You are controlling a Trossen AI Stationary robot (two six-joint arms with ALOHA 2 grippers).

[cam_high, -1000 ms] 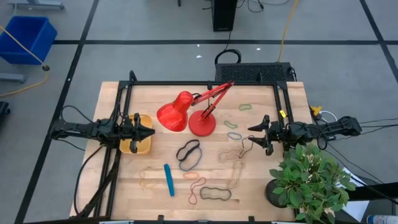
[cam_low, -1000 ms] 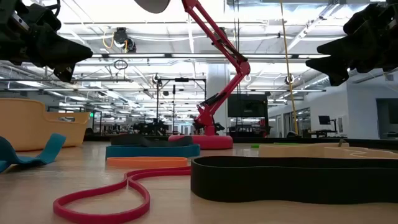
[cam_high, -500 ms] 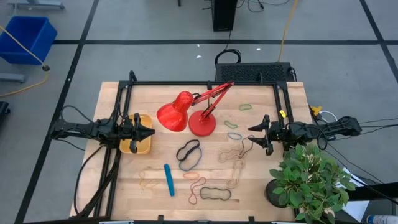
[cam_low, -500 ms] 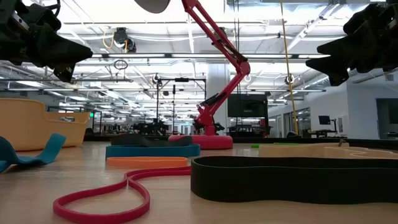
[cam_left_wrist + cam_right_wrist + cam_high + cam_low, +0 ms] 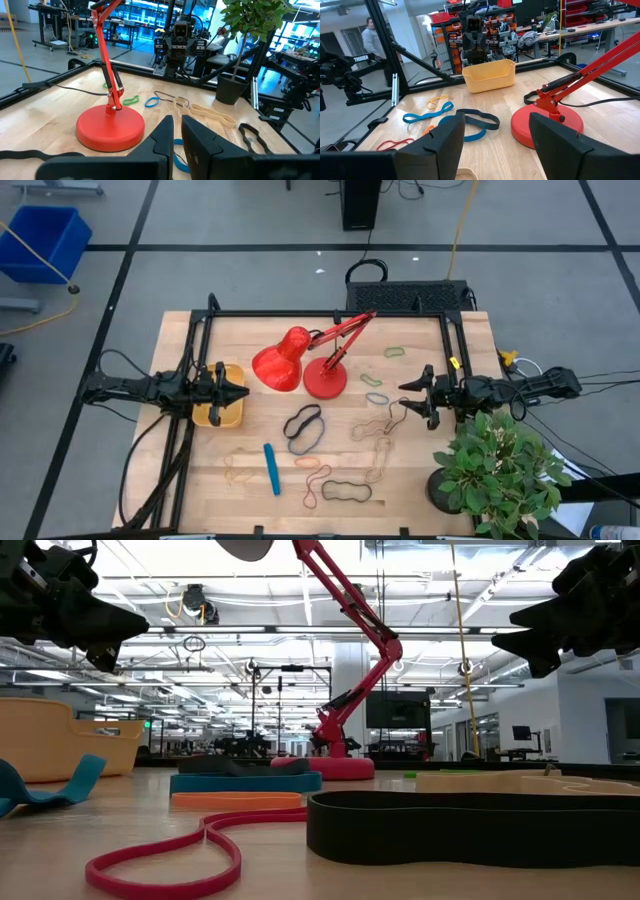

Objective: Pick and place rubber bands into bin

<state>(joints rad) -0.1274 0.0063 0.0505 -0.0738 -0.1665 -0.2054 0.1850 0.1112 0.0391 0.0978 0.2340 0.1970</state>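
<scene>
In the overhead view the left tool [image 5: 238, 391] covers part of the bin [image 5: 218, 418], so its contents cannot be told. The potted plant [image 5: 497, 470], at four o'clock on the counter [image 5: 420, 480], hides the corner beneath. In the low view the lamp [image 5: 345, 690] loses its shade past the top edge.

- Both arms are matte black, slender and jointed, with thin black cables looping off behind them.
- Left claw [image 5: 240, 391]: two flat, dark, taper-tipped fingers.
- Right claw [image 5: 404, 398]: broader black fingers with rounded edges.
</scene>
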